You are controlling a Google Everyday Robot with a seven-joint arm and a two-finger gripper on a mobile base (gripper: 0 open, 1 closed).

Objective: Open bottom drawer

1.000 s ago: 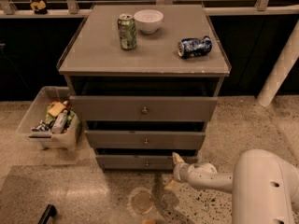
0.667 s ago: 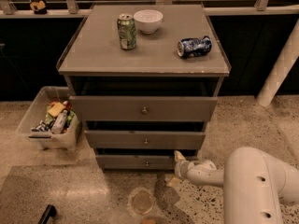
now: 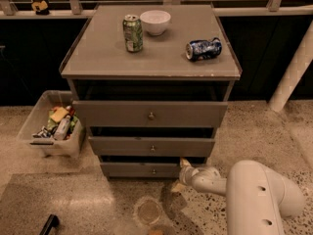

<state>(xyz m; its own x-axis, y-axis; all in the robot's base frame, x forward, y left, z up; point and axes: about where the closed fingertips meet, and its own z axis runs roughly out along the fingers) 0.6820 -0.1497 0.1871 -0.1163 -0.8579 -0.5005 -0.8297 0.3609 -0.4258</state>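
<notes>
Down at the foot of the chest, the bottom drawer [image 3: 139, 170] sits lowest of three, the slimmest front, with its small round knob [image 3: 153, 171] at the centre and a dark strip of shadow along its top edge. Just off the right end of that front is the gripper [image 3: 182, 174], low over the speckled floor, at the tip of a white arm [image 3: 259, 195] that reaches in from the lower right corner. It is close beside the drawer's end and clear to the right of the knob. The claw stands wide open, and it is not closed on anything.

Above, the middle drawer [image 3: 151, 146] and the tall top drawer [image 3: 150, 113] each show a dark gap over their fronts. On the chest top [image 3: 93, 60] a green can [image 3: 132, 33] stands upright, a white bowl [image 3: 155, 22] sits just to its right and a little further back, and a blue can [image 3: 203, 48] lies on its side towards the right edge. Left of the chest, a clear bin [image 3: 34, 131] on the floor holds a jumble of packets. A white pole [image 3: 292, 75] leans at far right.
</notes>
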